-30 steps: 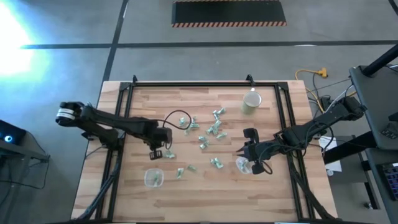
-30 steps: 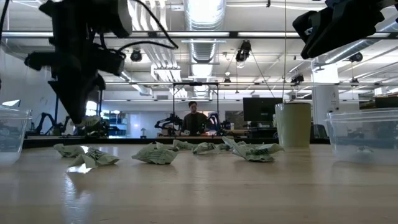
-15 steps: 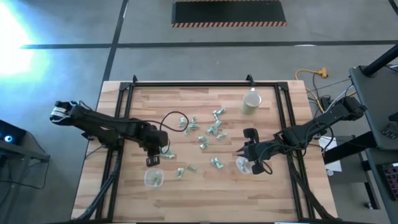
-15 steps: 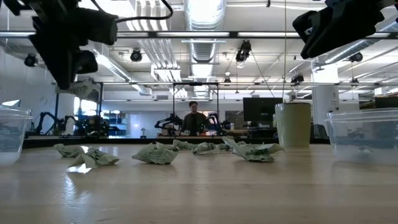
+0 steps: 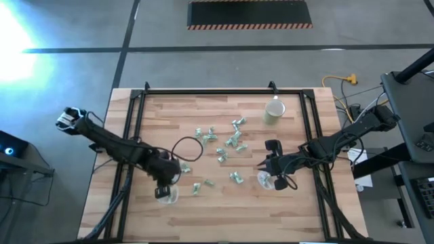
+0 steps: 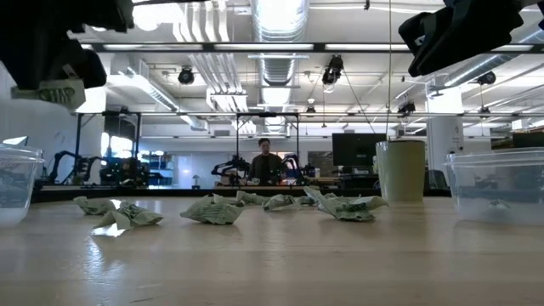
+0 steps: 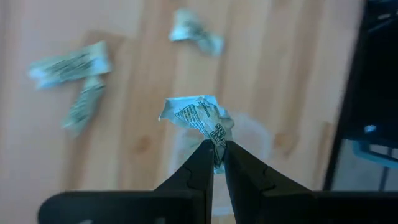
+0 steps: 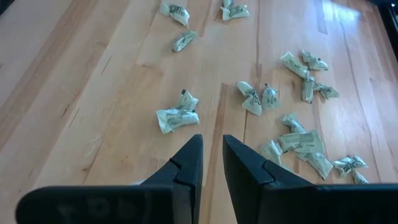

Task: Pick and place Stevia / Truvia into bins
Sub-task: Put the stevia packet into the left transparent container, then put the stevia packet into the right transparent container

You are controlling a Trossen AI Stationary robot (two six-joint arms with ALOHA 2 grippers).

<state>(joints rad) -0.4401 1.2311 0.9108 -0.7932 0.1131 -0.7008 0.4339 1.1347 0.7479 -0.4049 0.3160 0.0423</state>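
A crumpled green-and-white sachet (image 7: pixel 199 119) is pinched between the tips of the left gripper (image 7: pixel 214 163), whose two dark fingers are closed almost together on the paper's lower edge. Directly beneath this gripper sits a clear tub (image 5: pixel 166 195), so the held sachet hangs over its open mouth; in the left wrist view the tub shows only as a pale blur behind the paper. In the low view the same tub (image 6: pixel 17 183) stands at the far left edge, with the left gripper (image 6: pixel 53 92) up above it.

Ahead of the left gripper, further across the wooden table (image 5: pixel 224 217), more loose sachets (image 5: pixel 220 146) lie scattered, some in small clusters and some apart. A couple of sachets (image 5: pixel 201 185) lie close beside the tub, on the side toward the right arm.

The right gripper (image 8: pixel 211 163) hovers above the second clear tub (image 5: pixel 266 179), with its fingers drawn near together but a narrow gap left between them, and nothing held in that gap. Just ahead of it on the table lie two crumpled sachets touching each other, and beyond that the main scatter spreads out. In the low view this second tub (image 6: pixel 497 183) stands at the right with the right gripper (image 6: pixel 450 38) above it.

A beige round cup (image 5: pixel 274 112) stands upright beyond the right gripper, toward the far edge of the table. In the room behind the table a person (image 6: pixel 265 160) is visible in the distance
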